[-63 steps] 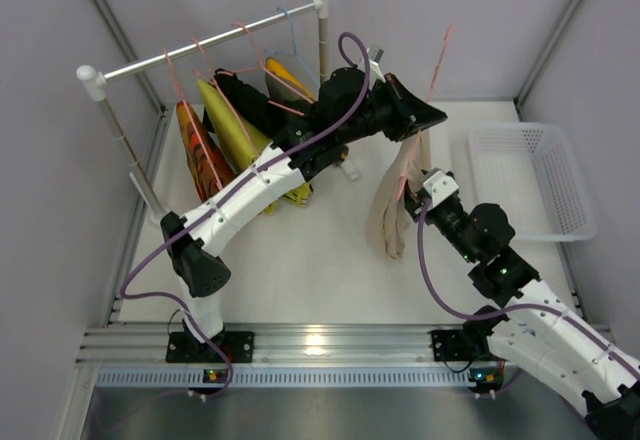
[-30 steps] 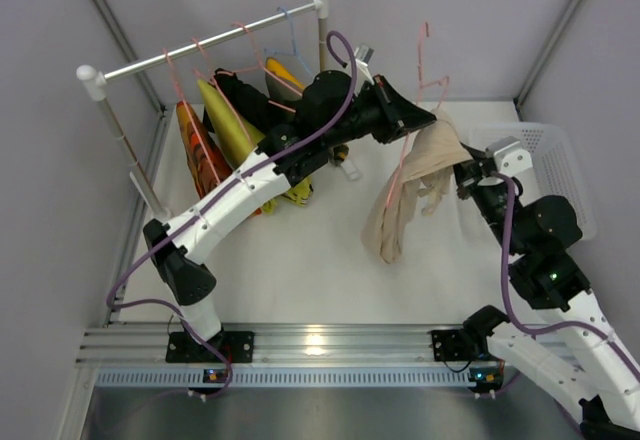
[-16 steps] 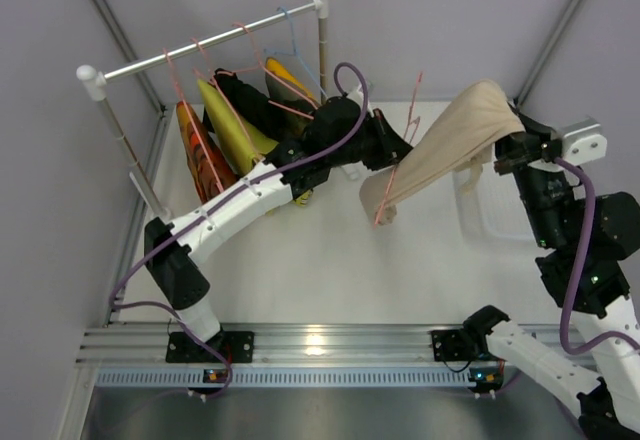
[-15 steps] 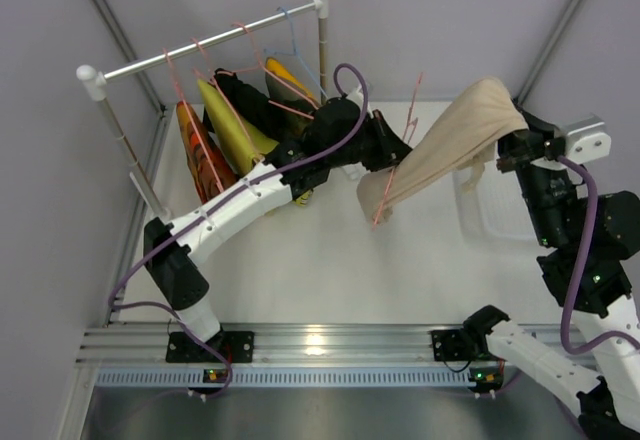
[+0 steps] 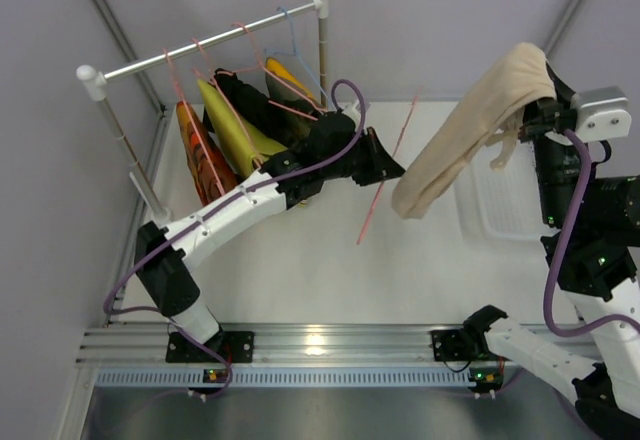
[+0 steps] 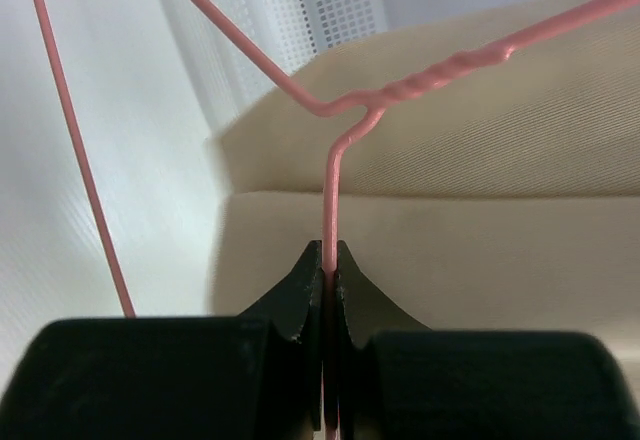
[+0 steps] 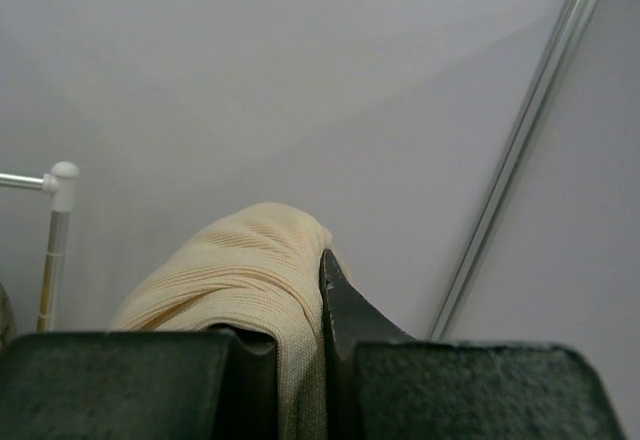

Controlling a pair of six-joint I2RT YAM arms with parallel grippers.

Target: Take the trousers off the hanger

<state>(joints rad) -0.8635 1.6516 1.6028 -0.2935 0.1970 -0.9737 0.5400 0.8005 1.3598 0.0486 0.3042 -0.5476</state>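
Nearest, the pink wire hanger (image 5: 369, 215) slants from a low tip near mid-table up toward the far edge. The left gripper (image 5: 392, 171) is clamped fully on one of its shoulders, jaws pressed together with only the wire between them. Just right of it, the pale beige trousers (image 5: 470, 130) hang in the air over the tabletop's right side and look clear of the wire. Their long axis runs diagonally, the free end pointing down toward the table's middle. The top end is bunched in the right gripper (image 5: 535, 110), whose fingers are closed tight on the cloth above the white basket (image 5: 520, 210) at the right edge. At the far left corner, the orange-red trousers (image 5: 200, 155) hang lengthwise from the rail (image 5: 200, 45).
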